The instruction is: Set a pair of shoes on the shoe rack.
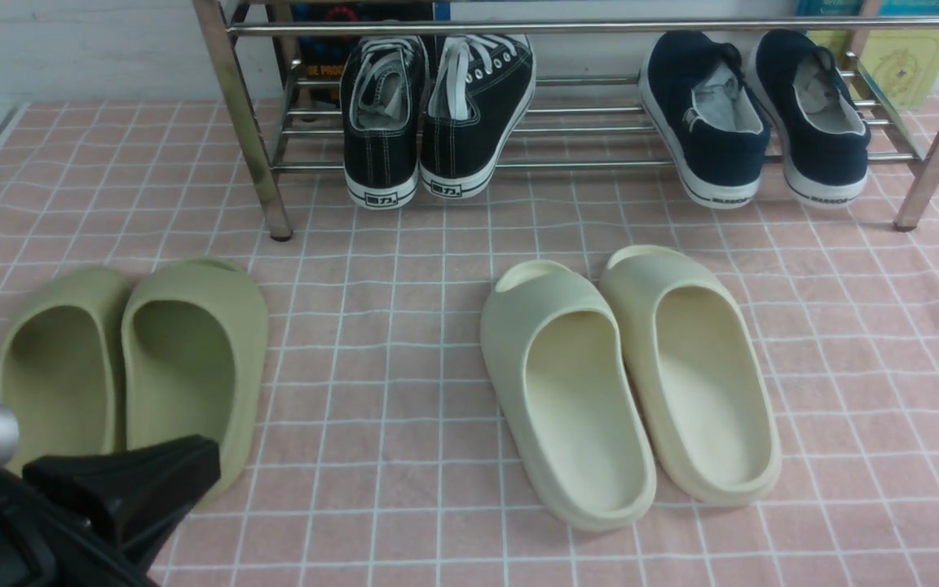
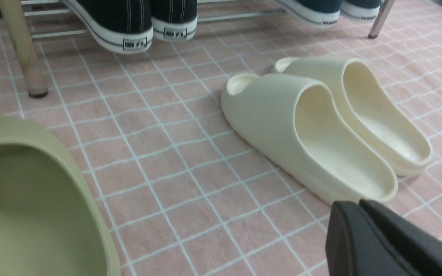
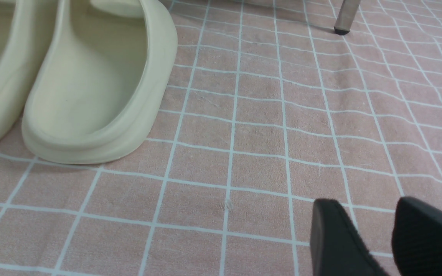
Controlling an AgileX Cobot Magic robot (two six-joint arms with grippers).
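Left gripper point(image 1: 192, 469): nearest item, jaws pressed together, empty, well above the pink checked cloth point(image 1: 404, 342). Olive slides point(image 1: 135, 359): just beyond its tip. Cream slides point(image 1: 624, 375): off to its right. Right gripper point(image 3: 374, 230): fingers parted, holding nothing, cream slides to its left. Pair of shoes point(image 1: 433, 114): black laced sneakers, well ahead of the left gripper, on the shoe rack point(image 1: 233, 106), heels overhanging. Navy shoes point(image 1: 755, 114): same shelf, farther right.

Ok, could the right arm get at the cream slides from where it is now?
Probably yes. The right tool hangs open and empty over bare pink cloth, with the nearer of the cream slides just beside it and nothing lying between them. The shoe rack stands just behind the slides.
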